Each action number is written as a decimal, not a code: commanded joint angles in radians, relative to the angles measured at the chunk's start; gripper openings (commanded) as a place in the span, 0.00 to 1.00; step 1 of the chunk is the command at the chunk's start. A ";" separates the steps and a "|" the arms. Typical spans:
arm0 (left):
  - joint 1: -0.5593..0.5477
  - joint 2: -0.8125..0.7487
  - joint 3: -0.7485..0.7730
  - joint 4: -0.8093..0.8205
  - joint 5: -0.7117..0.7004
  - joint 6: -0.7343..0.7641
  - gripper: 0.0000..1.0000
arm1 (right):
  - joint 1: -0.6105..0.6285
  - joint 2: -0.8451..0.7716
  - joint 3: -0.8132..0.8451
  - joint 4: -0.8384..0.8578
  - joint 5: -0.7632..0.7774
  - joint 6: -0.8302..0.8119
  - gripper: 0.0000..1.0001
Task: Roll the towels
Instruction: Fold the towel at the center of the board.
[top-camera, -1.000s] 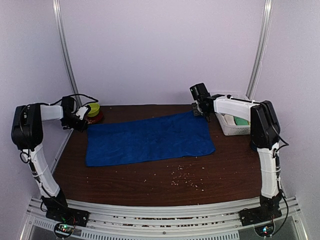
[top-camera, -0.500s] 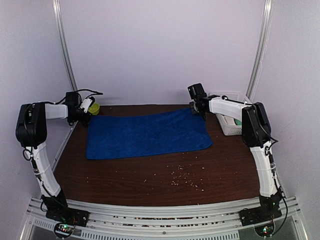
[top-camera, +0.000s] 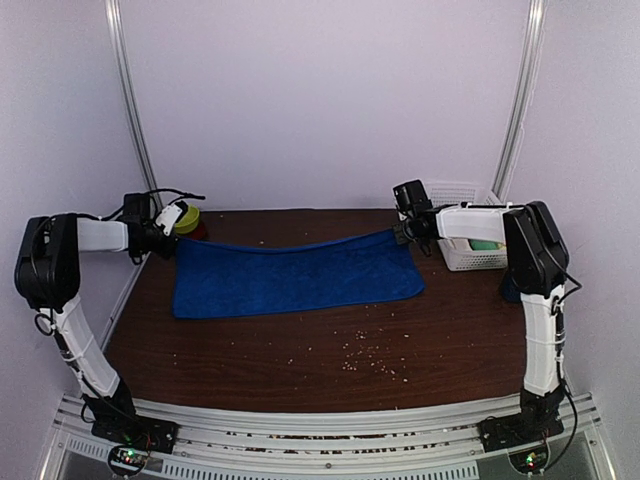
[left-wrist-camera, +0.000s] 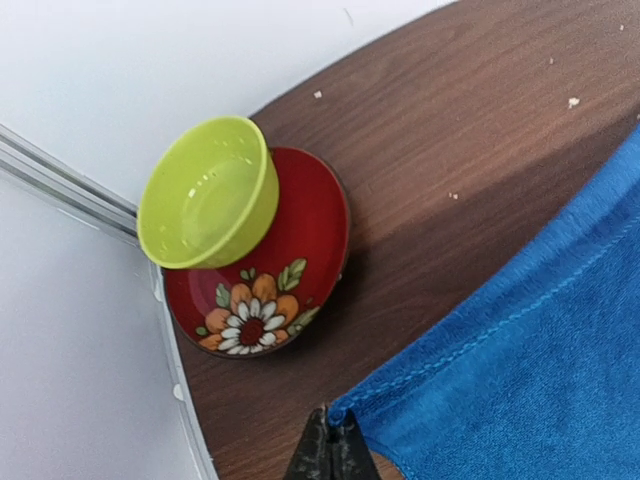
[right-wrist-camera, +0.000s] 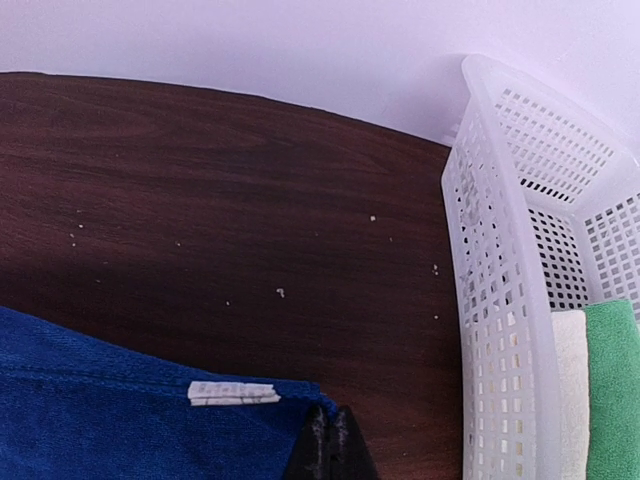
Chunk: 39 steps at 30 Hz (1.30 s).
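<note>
From above, we see the towel spread on the table just left of the basket. Its far edge is raised and sags between the two arms. The right gripper holds the far corner nearest the basket. The left gripper holds the far corner well away from it.

At the left wrist, the fingers are closed tight on the hemmed corner. Beyond them a bowl sits on a plate, on the side away from the basket.

At the right wrist, the fingers pinch the corner by the label, near the basket's wall.

We judge the cloth soft, light and limp. It droops between holds, so both corners should travel together and evenly to start a straight roll. The hem likely gives the firmest grip.
</note>
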 joint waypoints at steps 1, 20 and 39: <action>0.025 -0.053 -0.032 0.076 0.055 0.018 0.00 | -0.020 -0.077 -0.067 0.075 -0.042 -0.013 0.00; 0.096 -0.198 -0.208 0.067 0.232 0.080 0.00 | -0.022 -0.225 -0.290 0.098 -0.163 -0.034 0.00; 0.121 -0.286 -0.320 -0.040 0.366 0.240 0.00 | -0.018 -0.343 -0.470 0.104 -0.194 -0.078 0.00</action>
